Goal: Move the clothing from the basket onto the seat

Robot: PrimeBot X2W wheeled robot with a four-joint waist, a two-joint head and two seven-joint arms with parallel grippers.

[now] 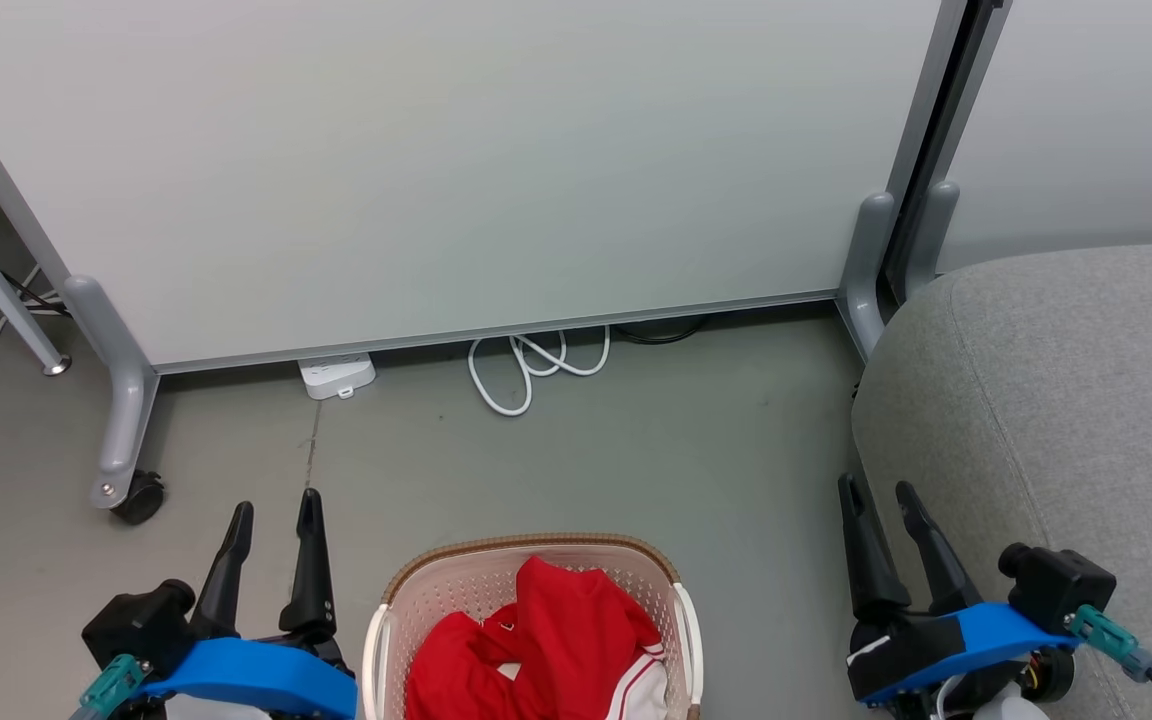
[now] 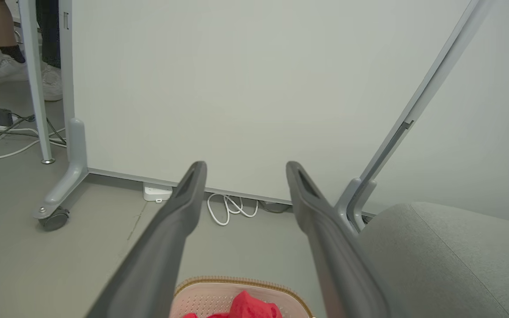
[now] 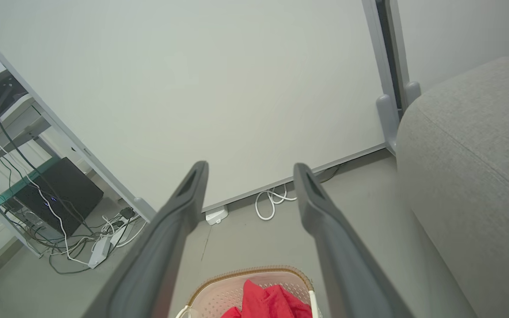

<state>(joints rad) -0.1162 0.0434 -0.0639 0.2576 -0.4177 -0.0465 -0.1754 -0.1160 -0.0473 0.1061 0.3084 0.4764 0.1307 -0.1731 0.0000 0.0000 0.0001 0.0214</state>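
Clothing (image 1: 546,640): soft red fabric, crumpled in the basket (image 1: 536,547), no clear long axis, white striped hem at right. Basket is cream perforated plastic with a brown woven-look rim, on the floor (image 1: 636,450). Seat (image 1: 1066,400): grey woven, rounded corner, to the right. Left hand (image 1: 276,505) and right hand (image 1: 877,489) are spread, empty, flanking the basket.
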